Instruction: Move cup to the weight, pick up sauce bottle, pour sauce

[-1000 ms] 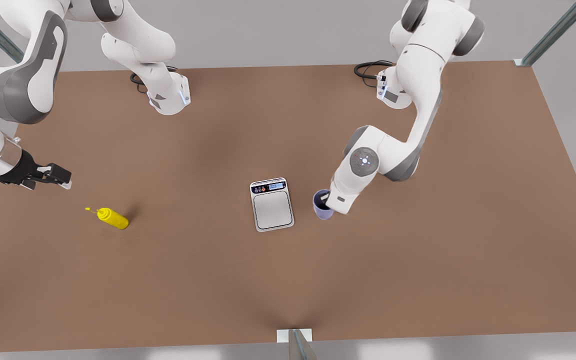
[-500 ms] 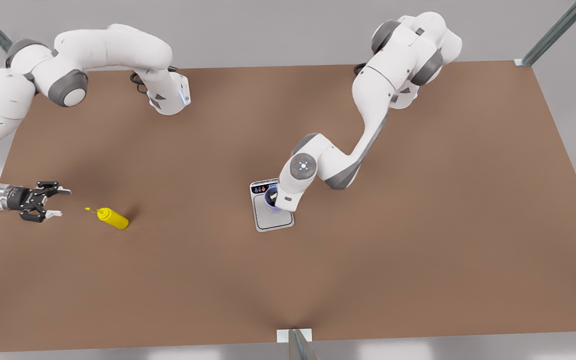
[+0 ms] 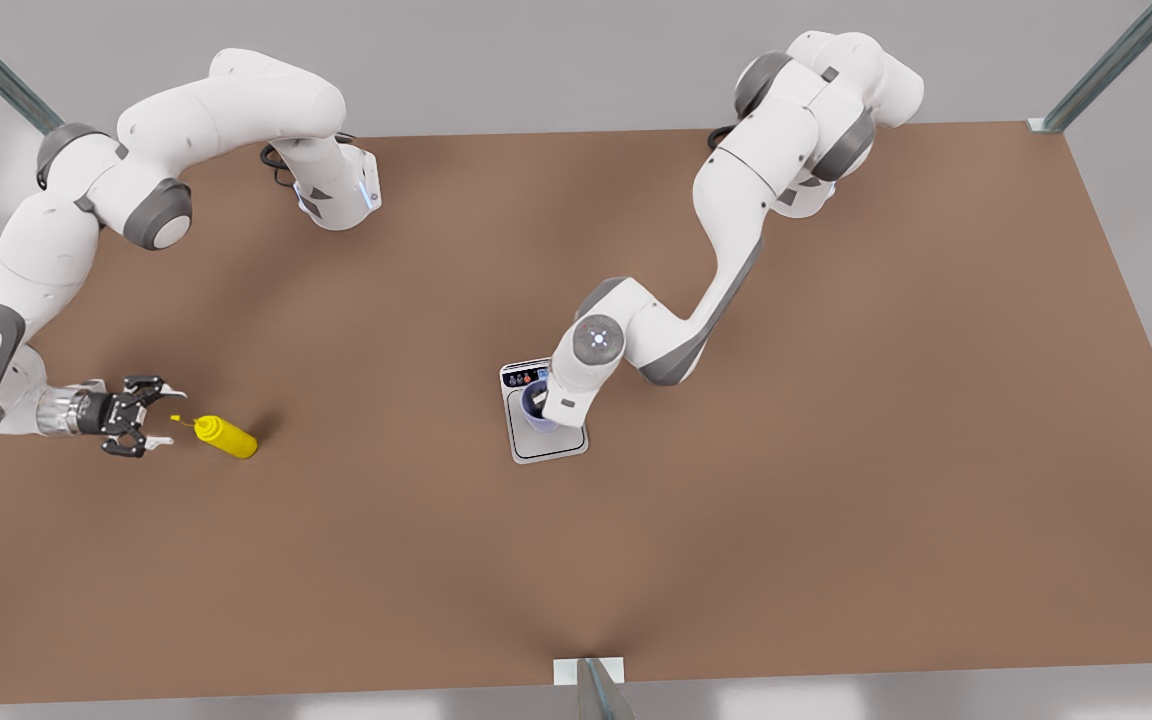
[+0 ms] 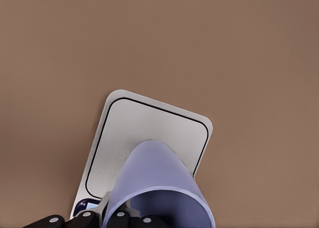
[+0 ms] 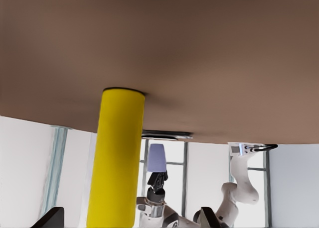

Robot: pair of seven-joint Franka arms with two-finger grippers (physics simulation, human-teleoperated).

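While the cup [image 3: 536,409] is held just above the weight [image 3: 547,444], seemingly empty, the left gripper [image 3: 542,403] clasps its rim; the right gripper [image 3: 158,417], fingers spread, hovers beside the upright sauce bottle [image 3: 226,437].

My brown table [image 3: 836,500] spreads wide, metal frame posts [image 3: 1116,60] at its corners, black cables [image 3: 736,135] coiled at the far edge.

1 cup [image 3: 534,408], 1 weight [image 3: 548,440], 1 sauce bottle [image 3: 225,437], 2 grippers.
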